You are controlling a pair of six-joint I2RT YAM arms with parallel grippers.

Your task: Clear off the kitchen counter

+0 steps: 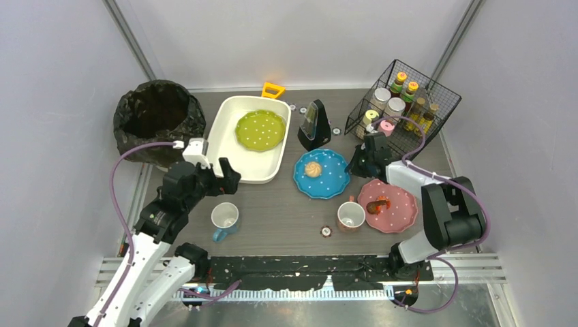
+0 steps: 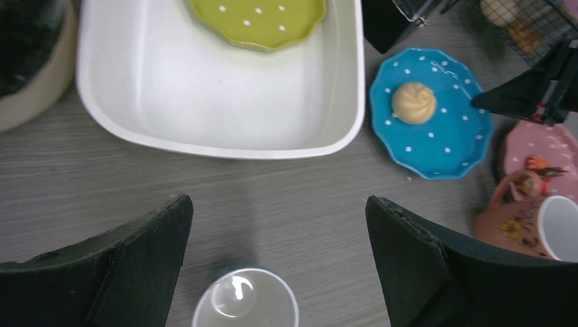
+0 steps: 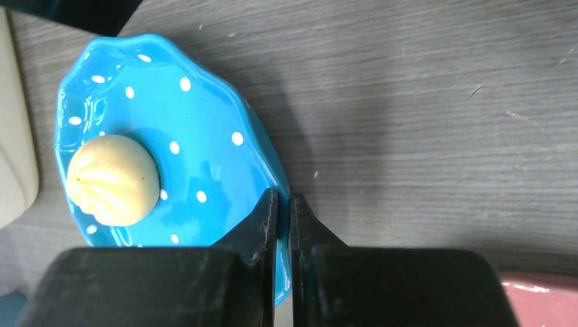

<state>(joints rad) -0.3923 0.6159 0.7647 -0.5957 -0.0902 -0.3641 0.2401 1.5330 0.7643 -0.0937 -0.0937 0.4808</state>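
Right wrist view: sketchy pinch on a plate rim, lol

Looking at the right gripper point(image 3: 279, 197) clamped tight on the thin edge of the blue plate point(image 3: 204, 116), on the side away from the bun point(image 3: 112, 178). Could easily tilt on the lift with such a shallow one-sided grip, rolling the bun off onto the counter point(image 3: 422, 102) right under the fingers, or just slip free and clatter down. Might also clip the pink plate point(image 3: 538, 303) just behind the hand. Reaching low and forward, wrist angled down. As for the left gripper point(image 2: 278, 204): spread wide, holding nothing, hovering over a mug point(image 2: 245, 300), white tub point(image 2: 204, 88) just ahead.
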